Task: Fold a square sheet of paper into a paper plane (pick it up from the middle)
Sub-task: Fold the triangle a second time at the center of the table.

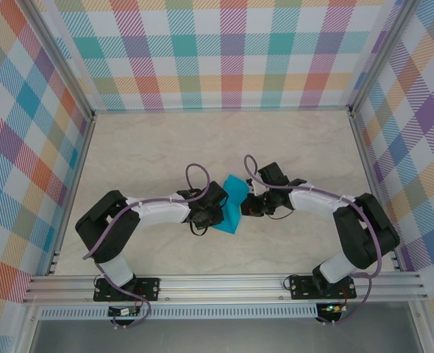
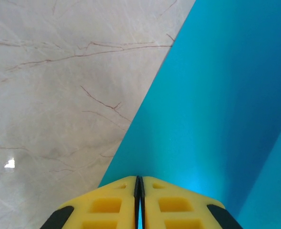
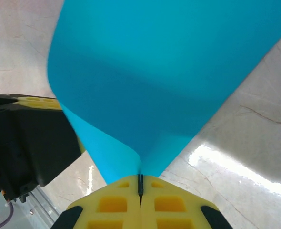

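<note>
Left fingers (image 2: 107, 205): pressed together pad to pad, down to a hairline seam; pressed down on top of the sheet of paper (image 1: 235, 195), with a teal sliver visible through that seam.
Right fingers (image 3: 116, 202): also squeezed fully together; pinched the sheet at the point where its two layers converged.
Sheet position: spanned the gap between both pairs of fingers, pinched by the right ones and held down by the left ones.
Sheet shape near right fingers: bent rather than flat; fanned out wide ahead of them and curled over on itself, with a second layer lower down on the side toward the left fingers.
Sheet shape near left fingers: ran ahead and to their right as a broad slanted panel, with a crease line at its far right.
Contact with table (image 1: 151, 140): could not be told.
Table surface: pale and marbled, seen left of the left fingers and on both sides of the right fingers.
Checked walls (image 1: 232, 51): stood well beyond both pairs of fingers.
</note>
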Controlling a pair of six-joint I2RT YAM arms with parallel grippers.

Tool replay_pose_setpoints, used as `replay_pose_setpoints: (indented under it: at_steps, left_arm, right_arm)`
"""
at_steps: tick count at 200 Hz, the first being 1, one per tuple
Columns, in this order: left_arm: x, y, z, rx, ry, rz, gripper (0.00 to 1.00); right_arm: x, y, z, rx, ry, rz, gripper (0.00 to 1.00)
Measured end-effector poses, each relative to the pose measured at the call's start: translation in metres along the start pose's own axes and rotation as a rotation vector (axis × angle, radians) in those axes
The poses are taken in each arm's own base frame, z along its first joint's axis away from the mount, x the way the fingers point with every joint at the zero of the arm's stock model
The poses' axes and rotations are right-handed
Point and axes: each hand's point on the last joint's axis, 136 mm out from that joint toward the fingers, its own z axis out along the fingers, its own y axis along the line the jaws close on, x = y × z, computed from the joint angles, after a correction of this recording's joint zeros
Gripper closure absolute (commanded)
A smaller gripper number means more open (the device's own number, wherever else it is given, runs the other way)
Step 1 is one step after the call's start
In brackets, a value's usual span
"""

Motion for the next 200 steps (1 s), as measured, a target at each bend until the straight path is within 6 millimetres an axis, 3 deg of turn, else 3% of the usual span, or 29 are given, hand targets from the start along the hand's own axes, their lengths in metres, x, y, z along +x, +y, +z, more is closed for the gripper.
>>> replay_pose_setpoints:
  at_steps: [77, 200]
  left_arm:
    - [0.000, 0.000, 0.000, 0.000, 0.002, 0.004, 0.88]
    - [0.000, 0.000, 0.000, 0.000, 0.002, 0.004, 0.88]
  right_arm:
    - [-0.013, -0.006, 0.013, 0.029, 0.020, 0.010, 0.97]
    - [-0.011, -0.019, 0.027, 0.069, 0.067, 0.018, 0.97]
